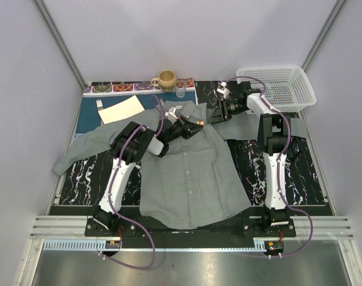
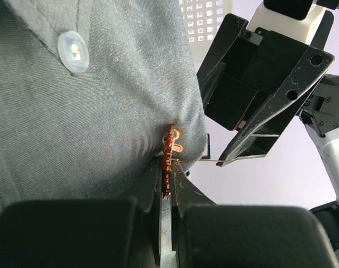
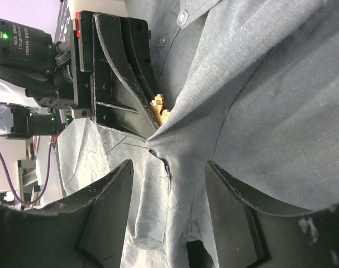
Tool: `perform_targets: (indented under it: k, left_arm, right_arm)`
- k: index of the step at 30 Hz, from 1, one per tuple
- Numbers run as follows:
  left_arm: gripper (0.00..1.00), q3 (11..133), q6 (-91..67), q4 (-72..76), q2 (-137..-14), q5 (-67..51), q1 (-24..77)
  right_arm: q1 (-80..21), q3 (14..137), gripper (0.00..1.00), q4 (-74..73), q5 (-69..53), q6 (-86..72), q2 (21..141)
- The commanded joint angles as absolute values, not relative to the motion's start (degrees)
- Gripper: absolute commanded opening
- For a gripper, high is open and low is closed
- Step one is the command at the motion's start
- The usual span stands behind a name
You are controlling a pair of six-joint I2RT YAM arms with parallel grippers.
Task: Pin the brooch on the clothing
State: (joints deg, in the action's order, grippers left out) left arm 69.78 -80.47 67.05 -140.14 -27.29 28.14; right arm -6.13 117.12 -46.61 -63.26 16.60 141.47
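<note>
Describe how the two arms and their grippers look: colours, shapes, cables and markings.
The left arm and right arm have white links, black joints and black bases. A purple cable runs along each. The left gripper and right gripper are black, each with two flat, tapering fingers; the right's show pale scuffs. A green light glows on the left wrist.

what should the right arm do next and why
Probably close the right fingers on the fold of shirt beside the brooch: they stand open astride it, while the left fingers pinch the brooch against the cloth, its pin bare.
</note>
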Motion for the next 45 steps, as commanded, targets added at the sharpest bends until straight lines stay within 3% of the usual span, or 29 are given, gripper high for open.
perform_targets:
  k: [1,9,15,25,28,29,31,34,38,45]
  left_arm:
    - [0.00,72.24,-81.12,79.19,-140.71,-29.09,28.30]
    - [0.00,72.69,-80.68,80.07,-140.45,-30.41,28.39]
    - [0.00,72.33,-80.68,80.60,-140.27,-30.76,28.48]
    - [0.00,72.77,-79.02,80.86,-139.83,-32.43,28.48]
    - [0.00,72.77,-78.05,81.56,-139.48,-33.57,28.48]
    - [0.00,73.03,-77.87,81.91,-139.48,-33.92,28.48]
    - [0.00,72.95,-77.87,82.79,-139.31,-34.01,28.48]
    - [0.00,73.04,-77.87,82.97,-139.39,-34.19,28.48]
    - [0.00,73.21,-77.52,83.67,-139.39,-34.71,28.48]
    - [0.00,73.92,-76.91,84.02,-139.48,-36.03,28.56]
  right_arm:
    - [-7.38,120.23,0.60,-47.90,-65.74,17.67,142.64]
    - [-8.35,121.55,0.55,-48.08,-66.36,16.79,144.05]
    - [-8.44,122.34,0.32,-47.99,-66.62,15.82,144.58]
    - [-8.79,122.43,0.24,-48.52,-68.21,15.65,144.49]
    - [-8.88,122.61,0.27,-49.04,-66.98,15.38,144.67]
    - [-8.96,122.52,0.41,-48.96,-66.36,15.29,144.58]
    - [-8.88,122.52,0.48,-48.78,-65.31,15.21,144.41]
    - [-8.88,122.87,0.47,-48.69,-65.04,14.94,144.49]
    - [-8.88,123.40,0.37,-48.60,-65.74,15.20,144.93]
    - [-9.49,123.75,0.33,-49.65,-67.06,15.82,145.11]
